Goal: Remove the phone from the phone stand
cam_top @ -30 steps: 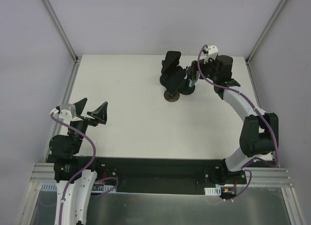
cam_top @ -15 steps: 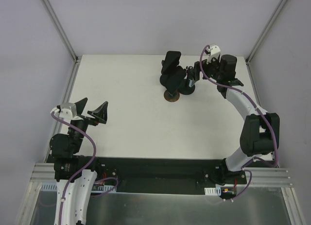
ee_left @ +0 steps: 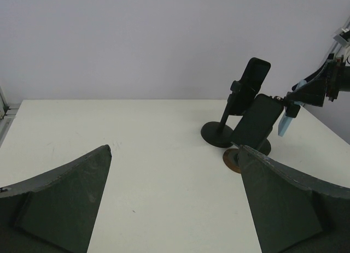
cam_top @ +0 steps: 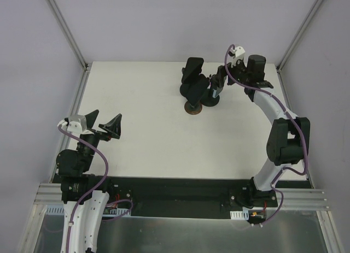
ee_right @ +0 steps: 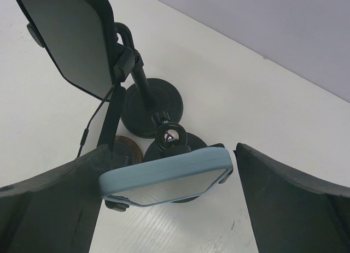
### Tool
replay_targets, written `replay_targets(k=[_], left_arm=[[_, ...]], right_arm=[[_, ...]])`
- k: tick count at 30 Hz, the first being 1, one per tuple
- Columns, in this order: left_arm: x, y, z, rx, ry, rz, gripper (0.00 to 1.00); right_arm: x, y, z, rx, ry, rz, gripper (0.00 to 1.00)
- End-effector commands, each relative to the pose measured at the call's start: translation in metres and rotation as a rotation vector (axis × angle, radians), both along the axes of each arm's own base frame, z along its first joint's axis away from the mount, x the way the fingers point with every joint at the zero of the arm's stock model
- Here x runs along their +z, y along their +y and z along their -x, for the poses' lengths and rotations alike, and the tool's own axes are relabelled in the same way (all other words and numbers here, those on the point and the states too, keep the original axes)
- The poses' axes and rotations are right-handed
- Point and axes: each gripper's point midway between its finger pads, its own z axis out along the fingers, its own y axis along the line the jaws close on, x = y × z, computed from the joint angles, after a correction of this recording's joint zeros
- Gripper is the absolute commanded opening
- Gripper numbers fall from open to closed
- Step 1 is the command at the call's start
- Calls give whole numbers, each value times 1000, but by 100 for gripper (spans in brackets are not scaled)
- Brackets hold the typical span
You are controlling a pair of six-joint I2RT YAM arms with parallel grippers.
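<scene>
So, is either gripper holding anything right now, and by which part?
Left gripper holds nothing. Right gripper brackets the blue-cased phone across opposite edges, but a firm clamp cannot be told.

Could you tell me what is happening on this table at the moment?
The right gripper brackets a light-blue-cased phone on its phone stand at the far side of the table, with a finger on either side. Whether it is clamped yet cannot be told. The phone is not yet off the stand. Two black phones stand beside it on their own stands. The left gripper hangs open near its base, holding nothing.
</scene>
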Motion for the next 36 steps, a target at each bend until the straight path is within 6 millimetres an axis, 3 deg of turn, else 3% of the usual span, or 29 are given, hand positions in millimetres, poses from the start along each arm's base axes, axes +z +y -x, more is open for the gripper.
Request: replay_targets(k=[1,8,10,14,16,21,22,23,27,28,32,35,36], left_arm=[[7,-1,0,-4,-32,-21,99],[7,-1,1,-6,-35,-21,99],[7,-1,1,-6,-36,-20,99],[9,-1,3,-7,-43,-17,99],[9,-2,3,-11,-45,-19,99],[10,-3,4,-16,-49,-18,99],[10,-4,5,-19,-50,-16,99],[10,-4,5,-20,-50,-17,99],[10,-6,5,-30,-48,-15,99],[10,-7,5,-35,-47,-16,99],[9,-8,5,-42,-44,-14,99],[8,-8,4,-40,-41,-14,99],[8,-8,3,-40,-40,-14,99]], right_arm=[[24,6,-2,63,-52,-9,97],[28,-21,2,-65,-93,28,69],[31,-30,8,-100,-107,39,56],[43,-52,18,-209,-149,80,41],[37,-63,24,-267,-141,98,31],[40,-75,50,-342,-140,82,27],[29,-74,58,-345,-113,71,26],[38,-74,65,-351,-130,53,26],[35,-76,86,-413,-98,-37,17],[43,-77,90,-454,-92,-103,16],[36,-64,111,-481,-50,-194,15],[35,-57,129,-502,-51,-164,15],[26,-54,136,-516,-27,-138,15]])
